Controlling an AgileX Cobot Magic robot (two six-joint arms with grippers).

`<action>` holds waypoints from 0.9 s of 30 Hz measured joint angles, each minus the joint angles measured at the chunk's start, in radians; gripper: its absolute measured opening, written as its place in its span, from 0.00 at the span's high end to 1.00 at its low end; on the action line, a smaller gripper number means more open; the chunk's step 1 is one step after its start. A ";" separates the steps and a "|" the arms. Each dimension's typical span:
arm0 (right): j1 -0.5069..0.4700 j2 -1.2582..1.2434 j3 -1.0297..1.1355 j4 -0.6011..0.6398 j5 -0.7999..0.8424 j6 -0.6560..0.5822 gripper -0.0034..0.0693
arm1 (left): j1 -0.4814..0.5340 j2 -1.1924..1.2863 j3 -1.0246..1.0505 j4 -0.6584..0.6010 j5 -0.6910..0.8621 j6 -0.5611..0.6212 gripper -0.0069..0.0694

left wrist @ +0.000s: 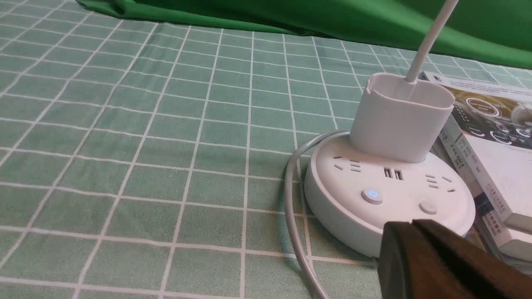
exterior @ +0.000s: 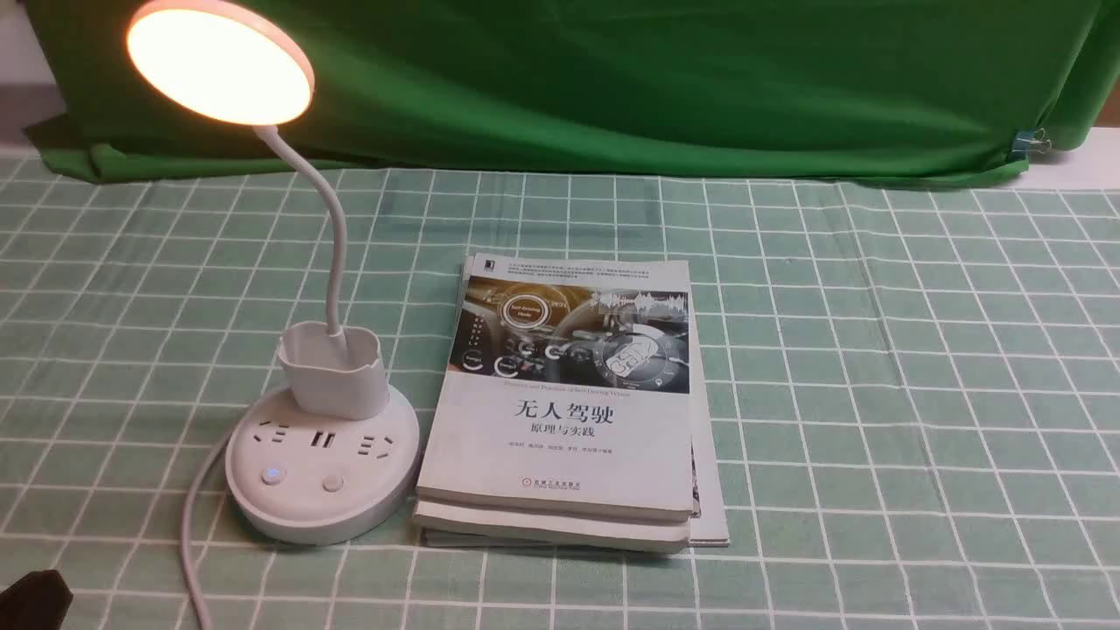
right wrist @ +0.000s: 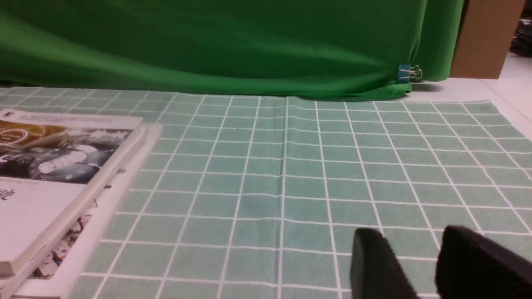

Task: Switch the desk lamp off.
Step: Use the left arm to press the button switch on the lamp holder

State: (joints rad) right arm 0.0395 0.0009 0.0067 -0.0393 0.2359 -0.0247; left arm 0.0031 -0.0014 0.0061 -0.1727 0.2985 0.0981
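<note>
The white desk lamp (exterior: 324,455) stands left of centre, its disc head (exterior: 219,61) lit warm and bright. Its round base (left wrist: 390,195) carries sockets, a blue-lit button (left wrist: 371,195) and a plain button (left wrist: 428,207). My left gripper (left wrist: 411,224) is shut and empty, its tips in the air to the left and front of the base, away from the buttons. In the front view only a dark bit of it (exterior: 35,599) shows at the bottom left corner. My right gripper (right wrist: 409,238) is open and empty, well above the cloth, far from the lamp.
A stack of books (exterior: 569,402) lies right beside the lamp base. The lamp's white cable (exterior: 188,534) runs from the base toward the front edge. A green-and-white checked cloth (exterior: 875,350) covers the table; a green backdrop (exterior: 612,79) hangs behind.
</note>
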 joint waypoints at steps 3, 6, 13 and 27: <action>0.000 0.000 0.000 0.000 0.000 0.000 0.62 | 0.000 0.000 0.000 0.000 0.000 0.000 0.91; 0.000 0.000 0.000 0.000 0.000 0.000 0.62 | 0.000 0.000 0.000 0.000 0.000 0.000 0.91; 0.000 0.000 0.000 0.000 0.000 0.000 0.62 | 0.000 0.000 0.000 -0.035 -0.026 -0.005 0.91; 0.000 0.000 0.000 0.000 0.000 0.000 0.62 | -0.002 0.000 0.000 -0.626 -0.278 -0.124 0.91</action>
State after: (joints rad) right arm 0.0395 0.0009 0.0067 -0.0393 0.2359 -0.0247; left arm 0.0013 -0.0014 0.0061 -0.7984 0.0209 -0.0258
